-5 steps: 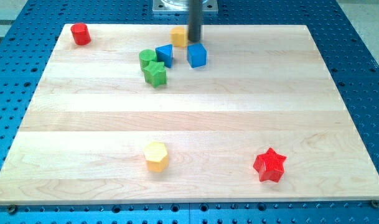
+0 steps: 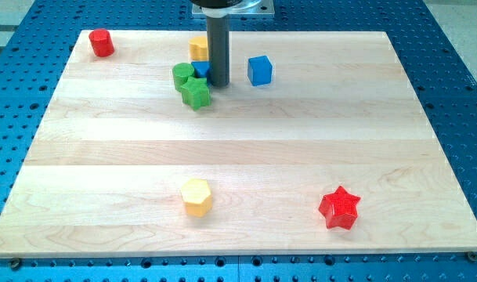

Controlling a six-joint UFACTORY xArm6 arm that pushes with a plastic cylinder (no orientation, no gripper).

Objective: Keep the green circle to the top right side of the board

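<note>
The green circle (image 2: 182, 75) sits at the upper middle-left of the wooden board (image 2: 238, 141), touching a green star (image 2: 196, 92) just below and to its right. My tip (image 2: 218, 83) rests on the board right of these, directly beside a small blue triangle block (image 2: 200, 70) that the rod partly hides. The tip stands a short way right of the green circle, with the blue triangle between them. A yellow block (image 2: 199, 47) lies just above the cluster, and a blue cube (image 2: 260, 70) lies to the right of the rod.
A red cylinder (image 2: 102, 42) stands at the board's top left corner. A yellow hexagon (image 2: 196, 196) lies at the lower middle. A red star (image 2: 339, 207) lies at the lower right. Blue perforated table surrounds the board.
The rod moved down and left, from above the blue cube to beside the blue triangle. The yellow block slid left, the blue cube shifted right, and the triangle nudged left.
</note>
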